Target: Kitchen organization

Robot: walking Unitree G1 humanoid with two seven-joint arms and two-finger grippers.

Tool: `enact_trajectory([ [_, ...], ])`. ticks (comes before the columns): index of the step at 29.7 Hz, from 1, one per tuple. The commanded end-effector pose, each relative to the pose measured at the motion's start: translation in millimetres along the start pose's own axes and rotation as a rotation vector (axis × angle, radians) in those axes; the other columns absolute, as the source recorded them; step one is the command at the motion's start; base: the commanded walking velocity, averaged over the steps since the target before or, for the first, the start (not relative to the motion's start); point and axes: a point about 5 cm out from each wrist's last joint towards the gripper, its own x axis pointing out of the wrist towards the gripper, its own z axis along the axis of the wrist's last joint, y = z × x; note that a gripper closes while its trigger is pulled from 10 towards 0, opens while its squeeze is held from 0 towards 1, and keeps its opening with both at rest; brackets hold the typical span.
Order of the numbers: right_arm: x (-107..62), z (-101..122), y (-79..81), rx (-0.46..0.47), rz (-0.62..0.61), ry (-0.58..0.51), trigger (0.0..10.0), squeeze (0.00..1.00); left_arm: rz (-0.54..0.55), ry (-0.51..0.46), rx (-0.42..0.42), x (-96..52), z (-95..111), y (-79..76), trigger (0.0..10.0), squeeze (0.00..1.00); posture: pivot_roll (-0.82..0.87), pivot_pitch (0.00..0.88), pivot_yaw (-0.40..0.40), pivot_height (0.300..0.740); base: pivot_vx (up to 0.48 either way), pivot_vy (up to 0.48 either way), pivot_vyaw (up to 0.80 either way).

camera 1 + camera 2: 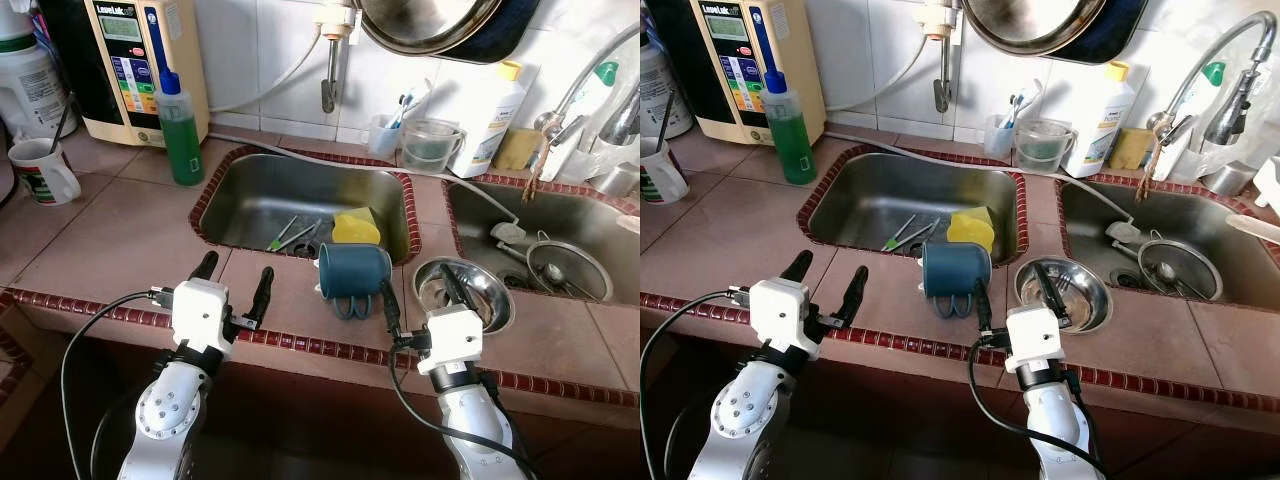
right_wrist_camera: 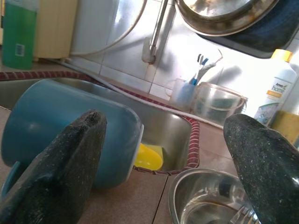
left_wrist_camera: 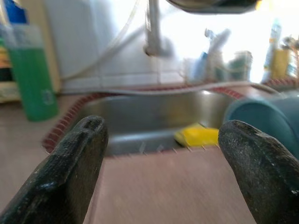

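Tiled worktop with two steel sinks: left sink, right sink. Blue mug, one, lies on its side on the strip between left sink and front edge, handle toward the robot; one steel bowl stands just right of it. Left sink holds one yellow sponge and a few utensils with green handles, count unclear. Right sink holds a round steel strainer with a spoon in it. Left hand over bare worktop left of the mug, fingers spread wide, holding nothing. Right hand between mug and bowl, fingers wide apart, empty; one fingertip near the mug, the other over the bowl's rim. Behind: one green soap bottle with blue cap; beige wall unit, label starts "Leve", rest unreadable; white bottle with yellow cap reads "home"; one white mug far left
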Motion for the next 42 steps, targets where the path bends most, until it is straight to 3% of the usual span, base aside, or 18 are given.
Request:
enact_trajectory([
  [1, -0.5, 4.0, -2.5, -0.003, 0.002, -0.015, 10.0, 0.00, -0.020, -0.008, -0.004, 0.5, 3.0, -2.5, 10.0, 0.00, -0.10, 0.000, -0.054, 0.740, 0.000, 0.000, 0.00],
  [10, -1.5, 3.8, -3.1, -0.004, 0.002, -0.013, 10.0, 0.00, -0.021, -0.003, -0.006, 0.5, 3.0, -1.1, 10.0, 0.00, -0.10, 0.000, -0.052, 0.740, 0.000, 0.000, 0.00],
  [13, -5.6, 7.6, 0.5, 0.027, 0.020, -0.013, 10.0, 0.00, -0.120, 0.035, 0.000, -5.4, 1.9, -9.9, 10.0, 0.00, -0.11, 0.016, -0.044, 0.740, 0.000, 0.000, 0.00],
  [17, -8.1, 7.6, 2.8, 0.038, 0.042, -0.005, 10.0, 0.00, -0.143, 0.047, 0.004, -7.4, 0.5, -12.8, 10.0, 0.00, -0.11, 0.021, -0.042, 0.740, 0.000, 0.000, 0.00],
  [24, -13.7, 7.2, 0.8, 0.037, 0.045, 0.012, 10.0, 0.00, -0.128, 0.063, 0.012, -6.4, -3.3, -12.1, 10.0, 0.00, -0.13, 0.029, -0.036, 0.740, 0.000, 0.000, 0.00],
  [30, -3.3, 15.1, -5.8, 0.032, 0.000, -0.020, 10.0, 0.00, -0.116, 0.046, 0.015, 0.0, -1.0, -13.1, 10.0, 0.00, -0.13, 0.015, -0.037, 0.740, 0.000, 0.000, 0.00],
  [42, -1.2, 15.2, -3.8, 0.040, 0.007, -0.013, 10.0, 0.00, -0.114, 0.023, 0.018, 1.0, 1.6, -15.1, 10.0, 0.00, -0.13, 0.007, -0.045, 0.740, 0.000, 0.000, 0.00],
])
